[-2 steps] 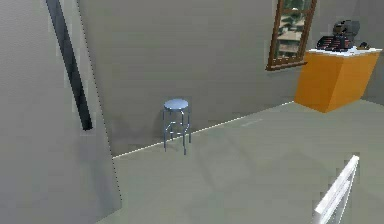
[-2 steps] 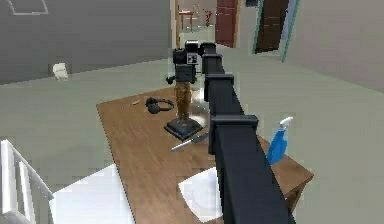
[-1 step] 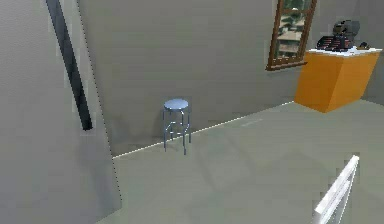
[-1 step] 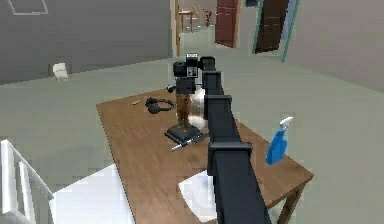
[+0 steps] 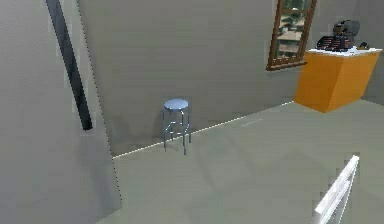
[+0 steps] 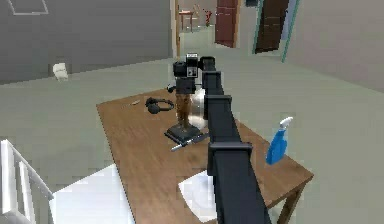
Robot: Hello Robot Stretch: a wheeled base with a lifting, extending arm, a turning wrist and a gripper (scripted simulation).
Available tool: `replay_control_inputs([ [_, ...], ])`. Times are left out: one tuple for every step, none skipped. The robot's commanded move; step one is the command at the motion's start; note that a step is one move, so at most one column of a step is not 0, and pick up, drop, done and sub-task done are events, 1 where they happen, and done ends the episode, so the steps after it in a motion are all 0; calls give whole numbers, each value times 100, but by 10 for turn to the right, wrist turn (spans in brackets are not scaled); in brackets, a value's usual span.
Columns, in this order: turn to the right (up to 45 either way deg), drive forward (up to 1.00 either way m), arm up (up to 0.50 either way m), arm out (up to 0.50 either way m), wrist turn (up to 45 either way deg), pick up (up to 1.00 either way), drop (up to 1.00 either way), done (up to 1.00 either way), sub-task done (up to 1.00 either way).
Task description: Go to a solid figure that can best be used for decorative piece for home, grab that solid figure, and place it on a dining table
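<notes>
A brown solid figure (image 6: 185, 106) stands upright on a dark base (image 6: 182, 131) on the wooden table (image 6: 140, 150) in the arm side view. The dark arm (image 6: 228, 150) reaches out over the table from the bottom edge. My gripper (image 6: 183, 72) sits right at the top of the figure, beside the white marker squares (image 6: 193, 60). I cannot tell whether the gripper holds the figure or anything else, since the figure's base looks to rest on the tabletop.
On the table lie a blue spray bottle (image 6: 278, 140), a white cloth (image 6: 195, 192) and a dark looped item (image 6: 155, 104). A white chair (image 6: 22, 190) stands at its near corner. Ahead are a blue stool (image 5: 177, 112), an orange counter (image 5: 336, 80) and a white chair back (image 5: 338, 195).
</notes>
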Motion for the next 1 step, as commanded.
replay_control_inputs([
  [0, 0, 0, 0, 0, 0, 100, 0, 0],
])
